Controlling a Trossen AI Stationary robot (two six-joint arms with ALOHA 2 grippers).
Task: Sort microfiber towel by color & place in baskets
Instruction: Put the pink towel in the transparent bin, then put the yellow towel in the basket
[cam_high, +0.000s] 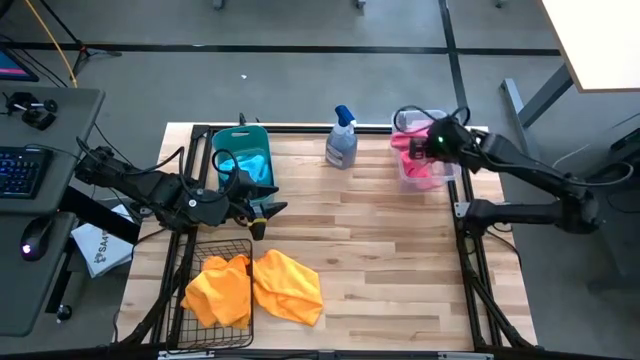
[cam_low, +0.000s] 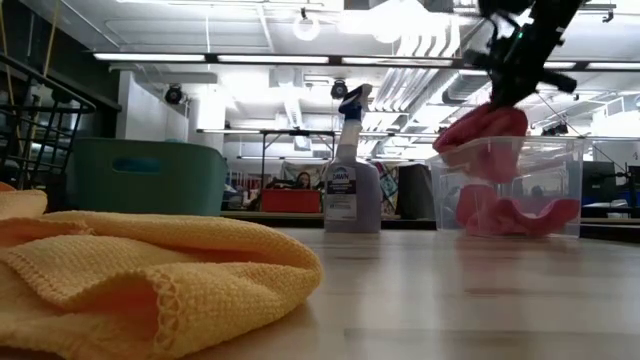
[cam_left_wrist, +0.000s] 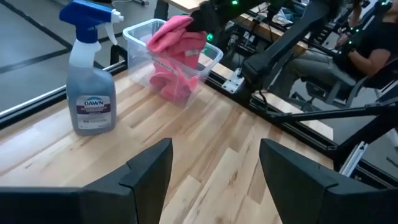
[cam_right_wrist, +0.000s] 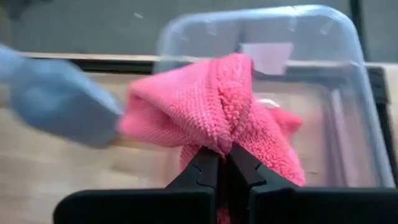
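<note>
My right gripper (cam_high: 428, 141) is over the clear plastic bin (cam_high: 447, 172) at the table's far right, shut on a pink towel (cam_right_wrist: 205, 106). More pink cloth (cam_low: 525, 214) lies in the bin's bottom. My left gripper (cam_high: 264, 211) hovers open near the teal tub (cam_high: 222, 140), which holds a blue towel (cam_high: 250, 162). One orange-yellow towel (cam_high: 218, 288) lies in the black wire basket (cam_high: 180, 318) at the near left. Another orange-yellow towel (cam_high: 289, 287) lies on the table beside the basket, its edge against the first. My right gripper pinches a bunched fold of the pink towel (cam_right_wrist: 219, 144) between its two shut fingers, coming from above on a slant. The towel (cam_low: 480, 126) hangs bunched below the fingers at the bin's rim, above the pink cloth in the bin; layers cannot be counted.
A spray bottle (cam_high: 341, 140) with a blue trigger stands upright at the far edge between tub and bin. The table's middle and near right show bare wood (cam_high: 390, 260). A person sits beyond the table's right side in the left wrist view (cam_left_wrist: 367, 43).
</note>
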